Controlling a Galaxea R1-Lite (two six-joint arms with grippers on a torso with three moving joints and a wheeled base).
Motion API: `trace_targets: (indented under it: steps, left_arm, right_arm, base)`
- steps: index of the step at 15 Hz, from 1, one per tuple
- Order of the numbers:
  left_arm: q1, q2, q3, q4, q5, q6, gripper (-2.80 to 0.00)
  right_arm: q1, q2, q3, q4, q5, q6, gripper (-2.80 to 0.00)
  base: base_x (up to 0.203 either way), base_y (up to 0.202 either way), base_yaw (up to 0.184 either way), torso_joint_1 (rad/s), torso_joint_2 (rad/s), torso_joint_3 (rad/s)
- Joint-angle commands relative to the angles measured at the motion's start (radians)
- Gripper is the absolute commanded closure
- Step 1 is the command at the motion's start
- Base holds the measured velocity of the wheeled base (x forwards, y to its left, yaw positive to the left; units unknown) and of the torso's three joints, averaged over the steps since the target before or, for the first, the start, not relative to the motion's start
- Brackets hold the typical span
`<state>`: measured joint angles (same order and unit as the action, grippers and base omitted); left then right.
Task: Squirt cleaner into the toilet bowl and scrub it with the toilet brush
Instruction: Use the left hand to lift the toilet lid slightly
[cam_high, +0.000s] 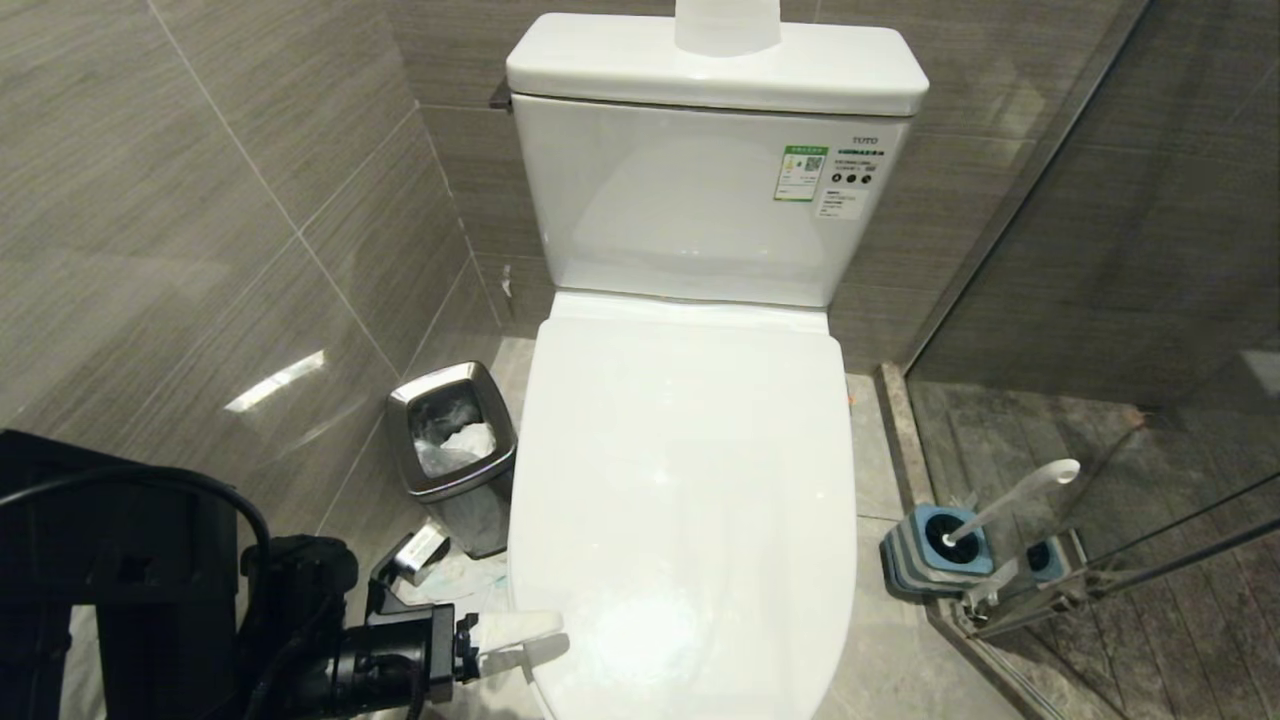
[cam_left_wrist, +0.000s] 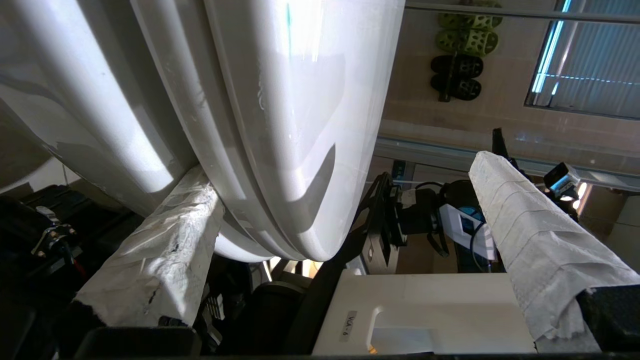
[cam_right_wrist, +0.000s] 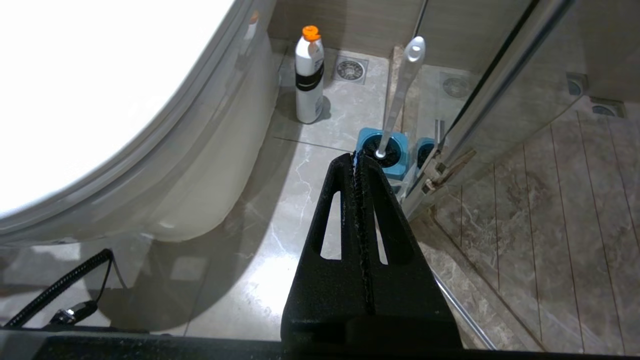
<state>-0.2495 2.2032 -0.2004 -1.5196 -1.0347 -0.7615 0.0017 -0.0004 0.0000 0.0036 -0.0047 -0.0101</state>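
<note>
so the toilet bowl (cam_high: 690, 480) has its lid (cam_high: 690, 520) down flat, glossy hard plastic over ceramic, likely slick and stiff but light enough to hinge up; best purchase looks like the thin front-left edge, from underneath. left gripper (cam_high: 520, 640) sits at that front-left edge, its paper-wrapped fingers (cam_left_wrist: 165, 250) spread wide, one finger under the lid lip touching or nearly so, the other out in open air above the lid, nothing pinched. the cleaner (cam_right_wrist: 309, 75) stands upright on the floor just beside the toilet base on the right side, small smooth bottle, probably light and squeezable, grab around the middle. toilet brush (cam_high: 1010, 500) leans in its blue holder (cam_high: 935, 550) by the glass door (cam_high: 1150, 300), slim stiff handle, take it near the upper end. right gripper (cam_right_wrist: 357, 162) has its fingers pressed together, empty, pointing down toward the holder, well apart from bottle. steel bin (cam_high: 452, 450) left of the bowl.
</note>
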Motion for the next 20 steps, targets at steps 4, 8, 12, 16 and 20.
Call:
trace_targets:
  steps: [4, 8, 12, 16, 20]
  left_arm:
    - [0.009, -0.029, 0.002, -0.01, -0.056, -0.032, -2.8]
    - [0.009, -0.039, -0.01, -0.01, -0.061, -0.062, -2.8]
    - [-0.001, -0.03, -0.036, -0.01, -0.062, -0.062, -2.8]
    - [-0.013, -0.017, -0.06, -0.01, -0.062, -0.063, -2.8]
    - [-0.011, -0.016, -0.086, -0.01, -0.055, -0.058, -2.8]
  right_arm:
    - [0.0, 0.0, 0.002, -0.001, 0.0, -0.001, 0.0]
    - [0.0, 0.0, 0.002, -0.001, 0.0, -0.001, 0.0]
    - [0.0, 0.0, 0.002, -0.001, 0.0, -0.001, 0.0]
    - [0.0, 0.0, 0.002, -0.001, 0.0, -0.001, 0.0]
    - [0.0, -0.001, 0.002, -0.001, 0.0, -0.001, 0.0]
  base:
    - [0.0, 0.0, 0.0, 0.0, 0.0, 0.0]
    - [0.0, 0.0, 0.0, 0.0, 0.0, 0.0]
    - [0.0, 0.0, 0.0, 0.0, 0.0, 0.0]
    - [0.0, 0.0, 0.0, -0.001, -0.01, 0.001]
    - [0.0, 0.0, 0.0, 0.0, 0.0, 0.0]
